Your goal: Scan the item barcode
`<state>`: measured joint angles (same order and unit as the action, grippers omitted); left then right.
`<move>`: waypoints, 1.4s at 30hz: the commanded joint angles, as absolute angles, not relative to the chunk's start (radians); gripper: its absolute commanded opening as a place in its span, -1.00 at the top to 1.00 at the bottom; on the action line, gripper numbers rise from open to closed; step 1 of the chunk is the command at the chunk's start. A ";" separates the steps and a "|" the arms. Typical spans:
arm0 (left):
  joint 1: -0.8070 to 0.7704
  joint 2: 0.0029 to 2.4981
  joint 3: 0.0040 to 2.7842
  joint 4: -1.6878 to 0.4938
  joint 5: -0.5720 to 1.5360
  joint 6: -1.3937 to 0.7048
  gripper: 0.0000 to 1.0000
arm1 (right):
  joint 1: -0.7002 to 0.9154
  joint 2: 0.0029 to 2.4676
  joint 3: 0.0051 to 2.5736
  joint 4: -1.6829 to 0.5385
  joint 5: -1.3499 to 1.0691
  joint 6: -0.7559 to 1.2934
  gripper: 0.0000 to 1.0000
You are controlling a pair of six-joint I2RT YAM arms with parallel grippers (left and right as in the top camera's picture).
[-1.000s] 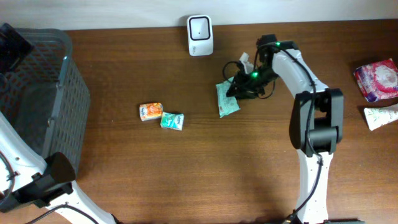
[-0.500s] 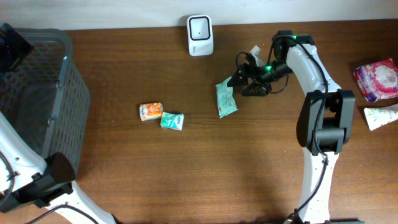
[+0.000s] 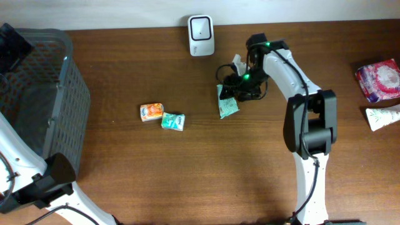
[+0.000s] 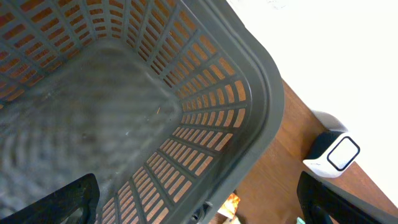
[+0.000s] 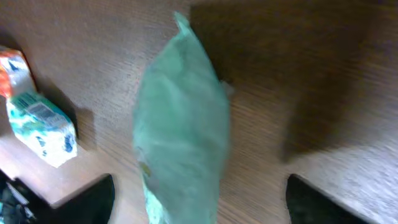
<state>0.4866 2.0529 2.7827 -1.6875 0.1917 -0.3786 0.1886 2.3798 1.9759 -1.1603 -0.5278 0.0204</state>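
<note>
- The left gripper [image 4: 199, 202] hangs over the grey basket [image 3: 37, 94] at the table's 9 o'clock side. Its fingers are spread wide with nothing in them, so it's no trouble unless it swings in toward the middle.
- The orange pack [image 3: 151, 112] and the green-and-white pack [image 3: 173, 120] sit touching each other, off at 9 o'clock from the pouch. A sloppy drag that way could bump them.
- The scanner [image 3: 201, 35] stands at the 12 o'clock edge, about 11 o'clock from the pouch. No barcode shows on the pouch's top side, so it could easily be shown to the window wrong face first and get no read.
- The green pouch [image 3: 228, 101] lies flat on the wood with the right gripper [image 5: 202, 202] right over it. The fingers [image 5: 87, 202] are released, one on each side, clamping nothing.
- The pouch looks thin and floppy, so closing could skate off the film, or scrunch it and wrinkle the code. The wrist view is blurry, so it's unclear whether the tips touch the table.
- The pink pack [image 3: 379, 80] at the 3 o'clock edge is well apart, and only a wide elbow swing would reach it.
</note>
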 commanded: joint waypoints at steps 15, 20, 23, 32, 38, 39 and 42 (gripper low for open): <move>0.487 2.041 2.793 -1.688 0.195 -0.381 -0.98 | 0.210 2.379 2.177 -0.875 -1.499 0.005 0.92; 0.487 2.041 2.793 -1.688 0.195 -0.381 -0.98 | 0.210 2.379 2.177 -0.856 -1.506 0.005 0.92; 0.487 2.041 2.793 -1.688 0.195 -0.381 -0.98 | 0.210 2.379 2.177 -0.860 -1.465 0.006 0.92; 0.487 2.041 2.793 -1.688 0.195 -0.381 -0.98 | 0.242 2.379 2.177 -0.859 -1.454 0.005 0.92; 0.487 2.041 2.793 -1.688 0.195 -0.381 -0.98 | 0.250 2.379 2.177 -0.860 -1.440 0.016 0.92; 0.487 2.041 2.793 -1.688 0.195 -0.381 -0.98 | 0.250 2.379 2.177 -0.859 -1.440 0.016 0.92; 0.487 2.041 2.793 -1.688 0.195 -0.381 -0.98 | 0.250 2.379 2.177 -0.859 -1.439 0.016 0.92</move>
